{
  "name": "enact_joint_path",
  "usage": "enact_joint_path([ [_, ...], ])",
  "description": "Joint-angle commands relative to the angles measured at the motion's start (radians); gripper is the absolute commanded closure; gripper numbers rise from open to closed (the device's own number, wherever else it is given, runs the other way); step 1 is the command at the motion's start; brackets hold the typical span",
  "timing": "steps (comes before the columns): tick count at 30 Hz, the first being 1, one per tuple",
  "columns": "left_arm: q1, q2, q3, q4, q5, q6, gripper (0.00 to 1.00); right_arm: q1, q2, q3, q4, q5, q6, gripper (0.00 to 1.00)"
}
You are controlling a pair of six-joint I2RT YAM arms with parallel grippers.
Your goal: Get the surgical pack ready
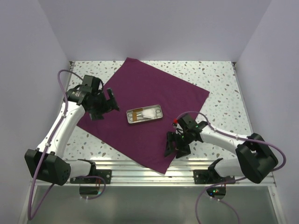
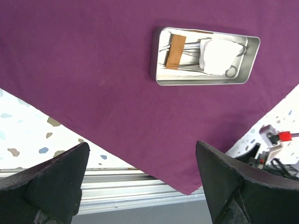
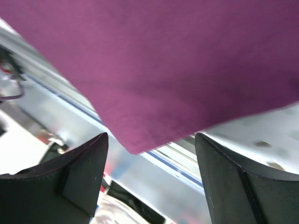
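Note:
The plum-purple cloth [image 1: 145, 112] lies spread flat as a large square sheet, turned like a diamond. A small silver metal tray [image 1: 145, 115] with instruments and white gauze sits at its middle; it also shows in the left wrist view [image 2: 204, 56]. My left gripper [image 1: 108, 103] is open and empty, above the cloth's left part. My right gripper [image 1: 174, 148] is open and empty, close above the cloth's near corner [image 3: 135, 148]. That near corner also shows in the left wrist view [image 2: 187, 189], overhanging the rail.
The speckled white table [image 1: 219, 88] ends at a metal rail [image 1: 140, 169] along the near edge. White walls close in the left, back and right sides. Cables loop from both arms.

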Motion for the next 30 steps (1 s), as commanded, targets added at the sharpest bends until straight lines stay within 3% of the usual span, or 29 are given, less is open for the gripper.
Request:
enact_joint_path([
  [1, 0.005, -0.038, 0.024, 0.018, 0.03, -0.036, 0.01, 0.023, -0.081, -0.082, 0.262, -0.087, 0.175, 0.22],
  [9, 0.005, -0.087, 0.036, -0.003, 0.025, -0.056, 0.0, 0.076, -0.116, -0.191, 0.352, -0.083, 0.313, 0.3],
  [30, 0.005, -0.069, 0.049, -0.006, 0.023, -0.042, 0.0, 0.138, -0.125, -0.239, 0.438, -0.127, 0.413, 0.44],
])
